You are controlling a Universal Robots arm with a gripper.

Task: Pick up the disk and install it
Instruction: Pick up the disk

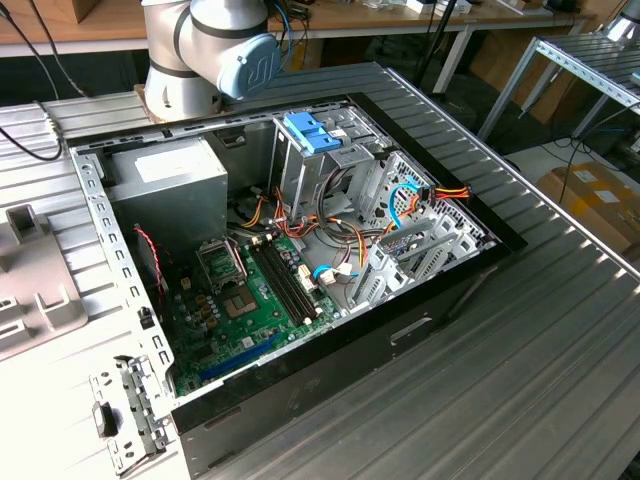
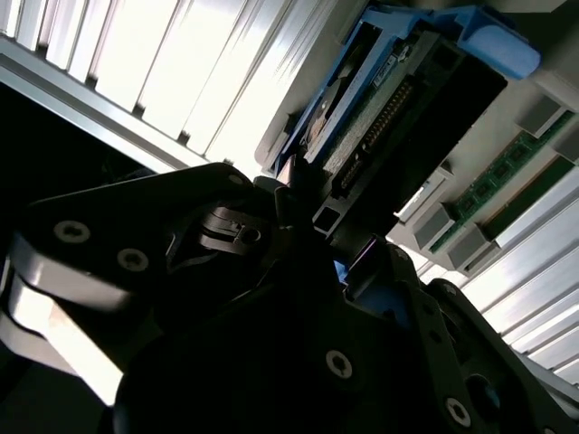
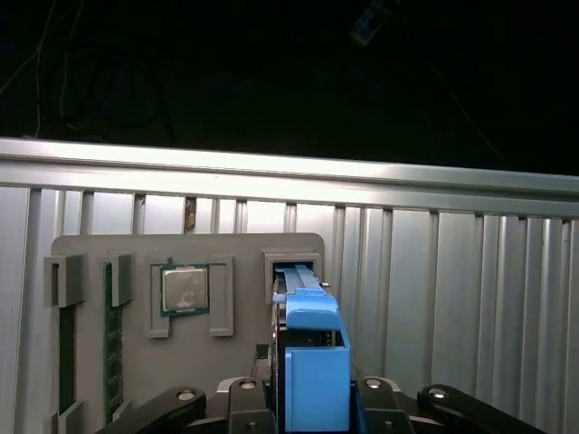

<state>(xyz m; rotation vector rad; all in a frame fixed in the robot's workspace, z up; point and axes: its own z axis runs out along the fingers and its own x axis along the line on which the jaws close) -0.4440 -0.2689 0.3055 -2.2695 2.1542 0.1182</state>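
The disk [image 3: 312, 348], a grey drive in a light-blue carrier with a brighter blue end tab, stands on edge in a slot of a grey holder tray [image 3: 136, 249]. In the second wrist view the disk [image 2: 398, 90] shows its connector edge and blue tab. My gripper [image 3: 312, 402] straddles the disk, with a dark finger pressed against each side of the carrier. The same grip shows in the second wrist view, where the gripper [image 2: 330, 226] meets the disk's near end. The disk's lower end still appears to reach into the tray slot.
The tray also holds a processor chip [image 3: 185, 289] and memory sticks [image 3: 113, 344] on a ribbed metal table [image 3: 452, 298]. The exterior view shows the open computer case [image 1: 300, 270] with a blue carrier [image 1: 305, 132] in its drive cage, cables, and the arm's base [image 1: 200, 50].
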